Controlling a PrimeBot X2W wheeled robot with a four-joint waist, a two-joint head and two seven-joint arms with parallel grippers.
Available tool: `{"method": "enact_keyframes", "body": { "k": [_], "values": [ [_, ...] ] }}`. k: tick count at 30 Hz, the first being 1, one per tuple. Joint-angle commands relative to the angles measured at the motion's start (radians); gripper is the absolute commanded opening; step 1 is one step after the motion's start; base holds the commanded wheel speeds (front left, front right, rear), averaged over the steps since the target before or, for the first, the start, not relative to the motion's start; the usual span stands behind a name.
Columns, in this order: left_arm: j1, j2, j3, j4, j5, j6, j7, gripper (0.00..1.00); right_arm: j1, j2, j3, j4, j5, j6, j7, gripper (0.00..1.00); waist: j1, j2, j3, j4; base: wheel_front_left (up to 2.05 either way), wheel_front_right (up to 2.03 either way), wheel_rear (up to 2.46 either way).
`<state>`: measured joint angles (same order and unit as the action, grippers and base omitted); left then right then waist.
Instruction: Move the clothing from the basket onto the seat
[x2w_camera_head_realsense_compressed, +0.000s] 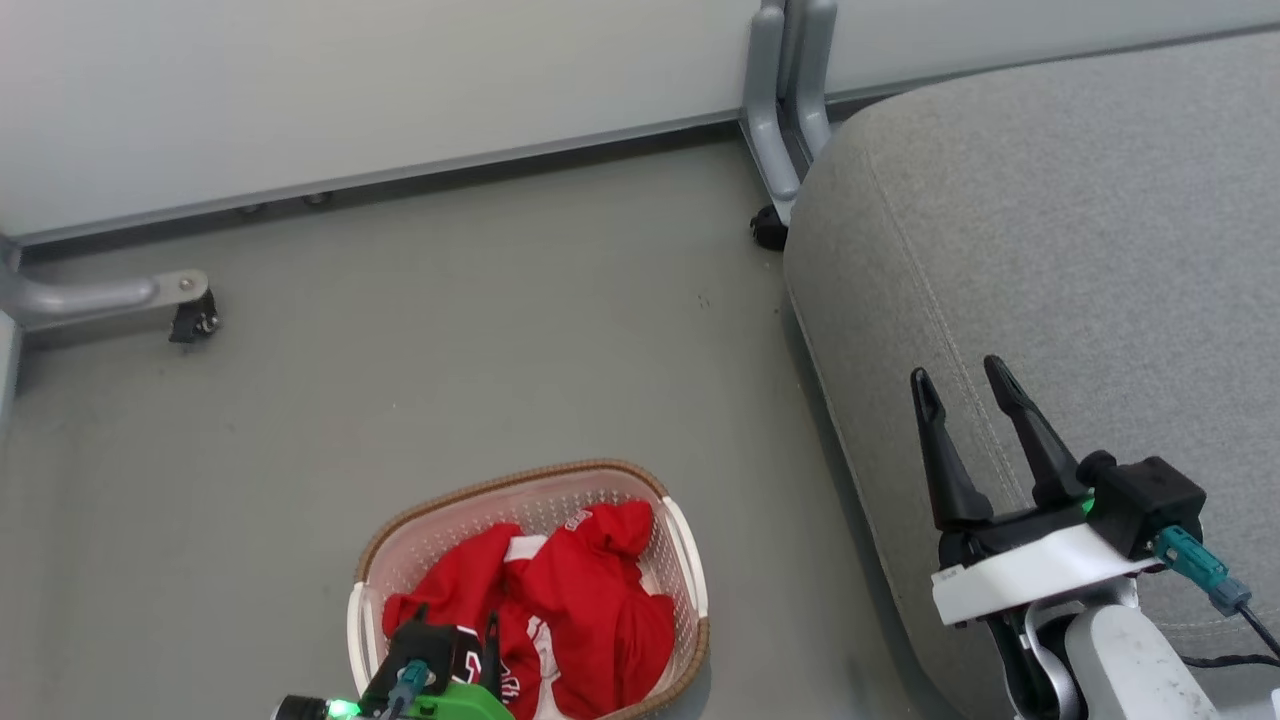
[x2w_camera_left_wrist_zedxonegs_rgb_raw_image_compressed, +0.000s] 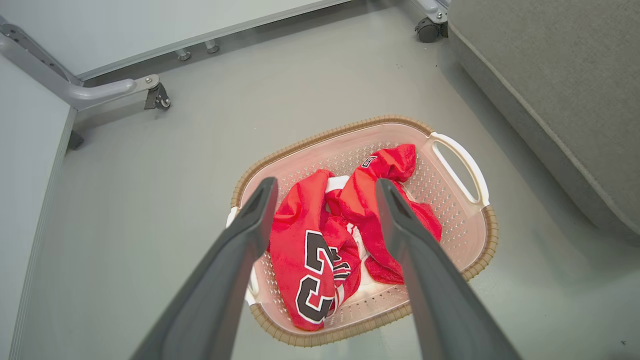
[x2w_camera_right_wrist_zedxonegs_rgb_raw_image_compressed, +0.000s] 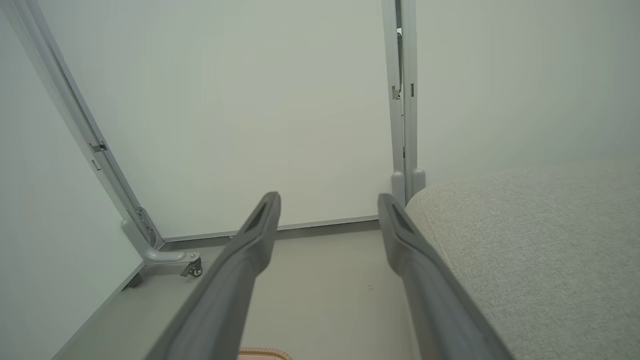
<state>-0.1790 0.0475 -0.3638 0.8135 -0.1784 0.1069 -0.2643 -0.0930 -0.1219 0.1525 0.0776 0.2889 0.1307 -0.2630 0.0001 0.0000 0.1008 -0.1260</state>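
Head view, starting at its left edge: you see a grey metal foot (x2w_camera_head_realsense_compressed: 100, 295) with a small black caster (x2w_camera_head_realsense_compressed: 193, 318) on the grey floor (x2w_camera_head_realsense_compressed: 450, 330), below the pale partition wall (x2w_camera_head_realsense_compressed: 350, 80). Further right, at the lower middle, the basket (x2w_camera_head_realsense_compressed: 520, 475) stands on the floor, well apart from that foot. The clothing (x2w_camera_head_realsense_compressed: 590, 590) lies crumpled inside the basket, red with white trim, all of it within the rim. Your left claw (x2w_camera_head_realsense_compressed: 455, 618) shows at the bottom edge over the basket's near end, with a green light on its body.

Left wrist view gives you that claw's state. Its two fingers are spread wide with nothing between them, framing the clothing below. Black numerals outlined in white face up on the left-hand jersey. The basket's white handle (x2w_camera_left_wrist_zedxonegs_rgb_raw_image_compressed: 460, 165) lies on the side toward the seat (x2w_camera_head_realsense_compressed: 1050, 250).

Right again in the head view, a grey post (x2w_camera_head_realsense_compressed: 790, 90) meets the floor at the seat's far corner. The seat's cushion is bare. Your right claw (x2w_camera_head_realsense_compressed: 955, 372) hangs over the seat's near left edge, jaws wide and empty. Right wrist view shows its fingers pointing at the partition wall, with the seat to their right.
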Motion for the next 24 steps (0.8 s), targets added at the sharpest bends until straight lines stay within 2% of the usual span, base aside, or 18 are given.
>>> {"method": "enact_keyframes", "body": {
  "k": [1,5,11,15,24],
  "values": [
    [-0.083,0.010,-0.024,0.080,0.036,-0.013,0.000,1.00,-0.036,-0.009,0.000,-0.006,0.011,0.000,-0.003,1.00,-0.0001,0.0000,0.178,-0.052,0.00,0.00,0.00],
    [-0.214,0.028,-0.062,0.246,0.077,-0.025,0.005,1.00,-0.080,-0.021,0.018,-0.015,0.024,0.000,-0.003,1.00,-0.0001,0.0000,0.296,-0.079,0.00,0.00,0.00],
    [-0.375,0.037,-0.062,0.399,0.075,-0.030,0.044,1.00,-0.130,-0.011,0.007,-0.029,0.042,0.000,-0.003,1.00,-0.0001,0.0000,0.443,-0.115,0.00,0.00,0.00],
    [-0.440,0.054,-0.059,0.440,0.065,-0.046,0.078,1.00,-0.154,-0.009,0.017,-0.030,0.025,0.000,-0.003,1.00,-0.0001,0.0000,0.518,-0.134,0.00,0.00,0.00],
    [-0.529,0.106,-0.091,0.470,0.093,-0.018,0.185,1.00,-0.193,0.011,0.055,-0.043,0.061,0.000,-0.003,1.00,-0.0001,0.0000,0.635,-0.168,0.00,0.00,0.00]
  ]
}}
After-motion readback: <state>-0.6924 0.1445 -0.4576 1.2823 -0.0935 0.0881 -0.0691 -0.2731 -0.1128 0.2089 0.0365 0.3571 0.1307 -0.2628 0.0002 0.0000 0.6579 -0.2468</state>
